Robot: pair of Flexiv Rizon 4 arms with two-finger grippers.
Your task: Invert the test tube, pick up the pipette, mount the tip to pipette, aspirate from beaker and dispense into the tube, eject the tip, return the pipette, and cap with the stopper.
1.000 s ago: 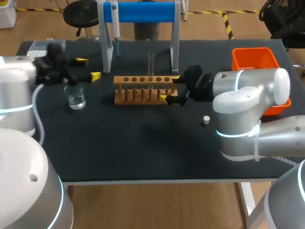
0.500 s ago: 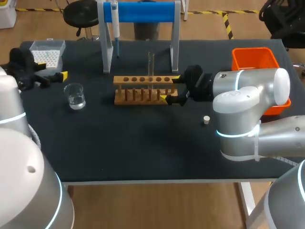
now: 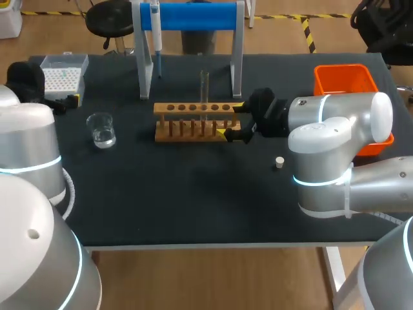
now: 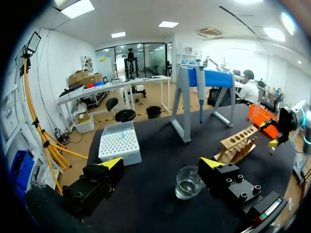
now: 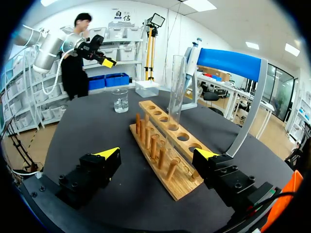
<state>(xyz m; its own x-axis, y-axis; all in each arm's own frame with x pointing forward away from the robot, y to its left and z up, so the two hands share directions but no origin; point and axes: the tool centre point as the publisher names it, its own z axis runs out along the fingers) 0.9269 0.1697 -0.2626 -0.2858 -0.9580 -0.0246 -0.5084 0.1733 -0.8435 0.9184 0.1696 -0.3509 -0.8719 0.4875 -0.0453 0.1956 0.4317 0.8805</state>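
your left gripper (image 4: pixel 161 163) and right gripper (image 5: pixel 158 154) are both released, empty. the pipette (image 3: pixel 155 29) looks light, stiff, slick: take its upper handle.

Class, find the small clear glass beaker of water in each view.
Head view: small clear glass beaker, left of the wooden test tube rack.
Left wrist view: beaker just ahead of the jaws, rack beyond.
Right wrist view: beaker beyond the rack's far end.
Shared landmark: the rack.
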